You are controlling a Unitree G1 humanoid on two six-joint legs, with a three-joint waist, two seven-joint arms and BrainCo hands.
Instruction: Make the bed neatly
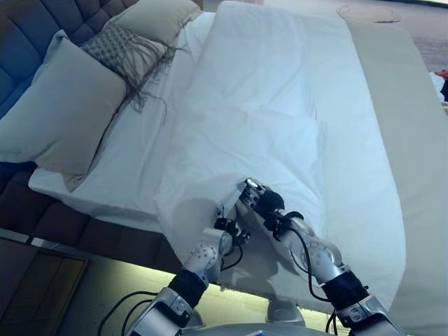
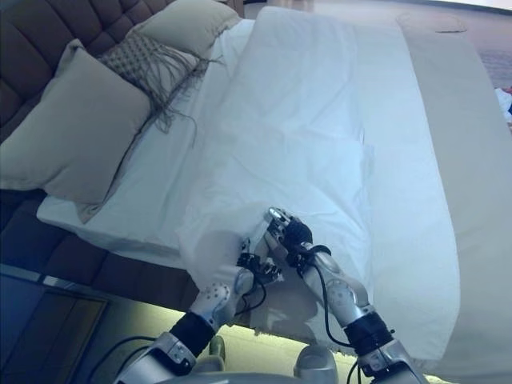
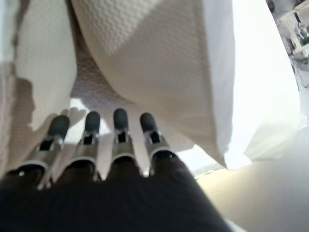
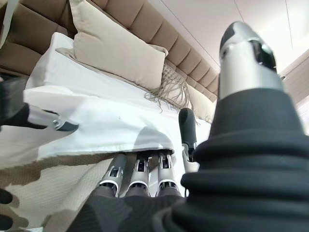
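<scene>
A white duvet (image 1: 245, 140) lies over the middle of the bed, and its near edge hangs over the bed's side. My left hand (image 1: 227, 227) is at that hanging edge. In the left wrist view its fingers (image 3: 119, 130) are straight and point up at the cloth's underside, holding nothing. My right hand (image 1: 257, 199) lies just right of it at the duvet's edge. In the right wrist view its straight fingers (image 4: 140, 171) reach under the white edge (image 4: 96, 125), which hides their tips, while the thumb (image 4: 246, 48) stands clear of the cloth.
A large beige pillow (image 1: 59, 112), a fringed cushion (image 1: 122, 49) and another pillow (image 1: 157, 17) lean on the tufted headboard (image 1: 28, 28) at the left. The white sheet (image 1: 133, 161) shows beside them. A beige blanket (image 1: 406, 140) runs along the right side.
</scene>
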